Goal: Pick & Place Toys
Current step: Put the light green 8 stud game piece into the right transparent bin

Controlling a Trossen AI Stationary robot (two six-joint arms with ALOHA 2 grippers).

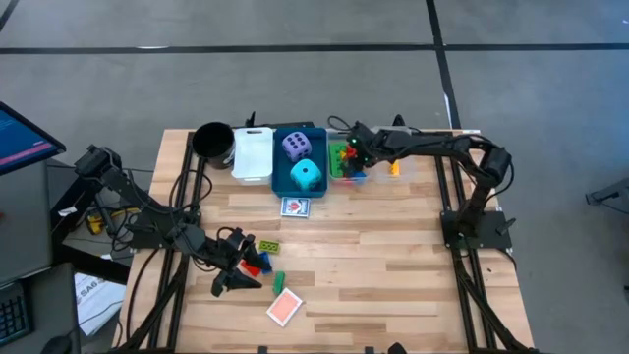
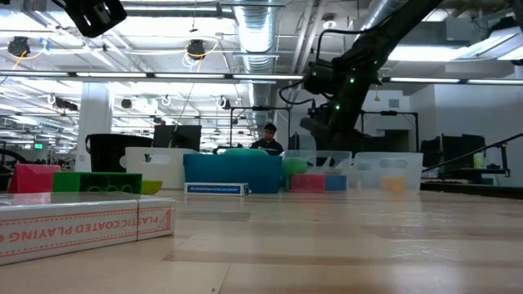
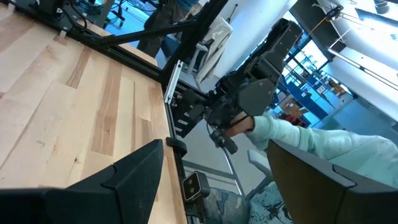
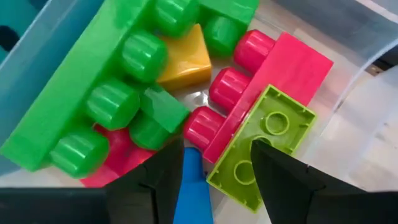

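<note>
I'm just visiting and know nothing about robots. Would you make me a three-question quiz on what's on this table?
1. True or false: the purple die and cyan die lie in the blue bin.
2. The right hand hovers over: A) black cup B) clear bin of bricks C) white bin
3. What is printed on the box nearest the low camera?

Key: 1 true; 2 B; 3 "Plastic Coated Playing Cards".

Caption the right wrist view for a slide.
Right gripper hovers open over green, red and lime plastic bricks in the clear bin.
</note>
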